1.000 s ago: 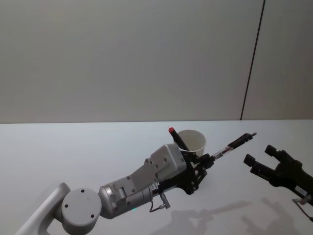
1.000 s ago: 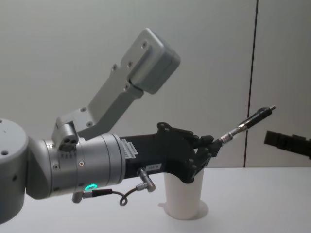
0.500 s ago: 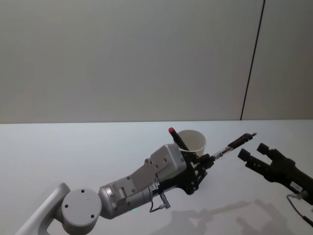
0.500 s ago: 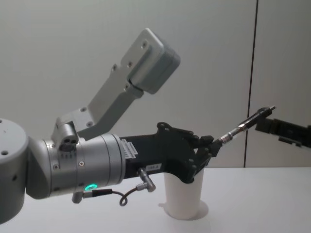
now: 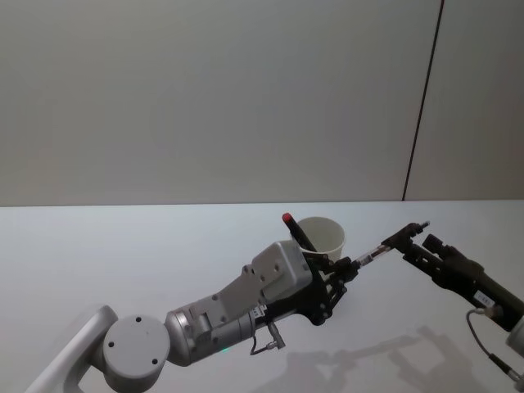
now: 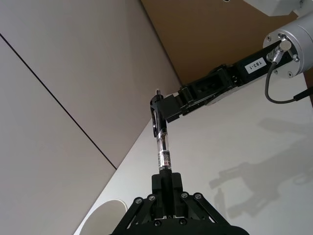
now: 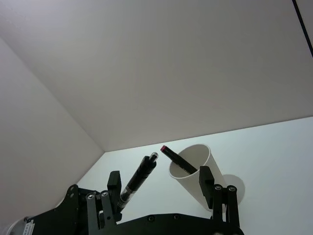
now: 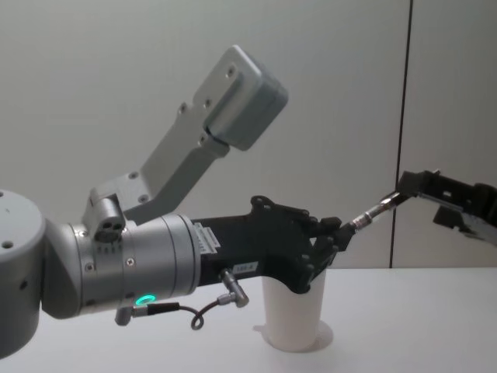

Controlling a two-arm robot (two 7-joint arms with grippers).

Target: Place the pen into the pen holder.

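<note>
My left gripper is shut on the lower end of a black and clear pen, which slants up and to the right in front of the pen holder. The pen holder is a white paper cup standing on the table, and a red-tipped pen leans inside it. My right gripper is open at the pen's cap end. In the right wrist view its fingers stand wide apart, with the pen between them and close to one finger. The chest view shows the cup below the left gripper.
The white table stretches to a plain grey wall behind. My left arm's grey wrist-camera housing rises at the chest view's upper centre. A cable hangs from the right wrist.
My right gripper has moved left, from well clear of the pen to its cap end, with its fingers now on either side of it. The left arm and pen have stayed still.
</note>
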